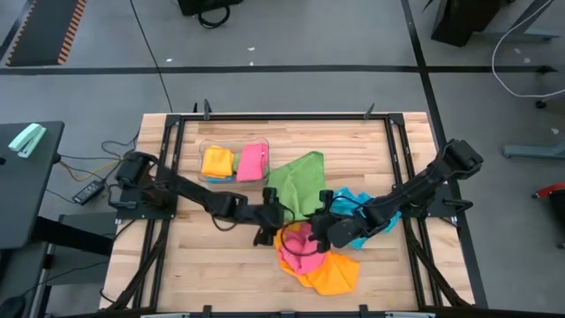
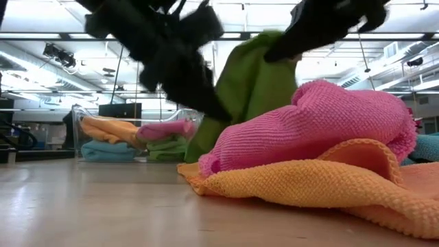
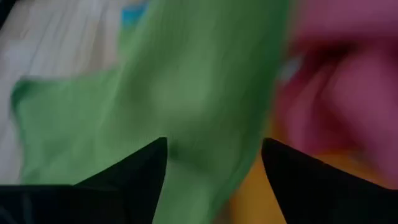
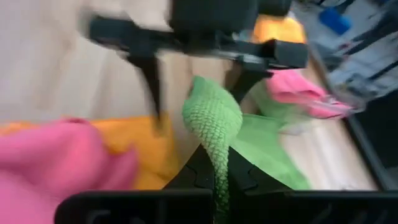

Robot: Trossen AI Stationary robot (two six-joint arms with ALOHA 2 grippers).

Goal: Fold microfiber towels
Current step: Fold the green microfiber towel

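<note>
A green microfiber towel (image 1: 298, 179) lies spread on the table's middle, with one part raised (image 2: 252, 86). My right gripper (image 4: 216, 180) is shut on that raised part. My left gripper (image 3: 214, 163) stands open facing it, one finger on each side of the green fold (image 4: 211, 112); whether it touches, I cannot tell. A pink towel (image 1: 298, 246) lies bunched on an orange towel (image 1: 334, 274) near the front. A blue towel (image 1: 364, 201) lies under my right arm. My right gripper pinches a raised fold of the green towel (image 4: 217, 163) between its two fingers, coming slanting down from the table's right. The fold stands up past the fingertips. The towel's remaining part slopes down onto the table (image 4: 267, 149).
A clear plastic bin (image 1: 205, 144) at the back left holds folded yellow (image 1: 217, 162) and pink (image 1: 252, 162) towels, with blue and green ones below (image 2: 110, 152). Bare wooden table (image 1: 194, 265) lies at the front left.
</note>
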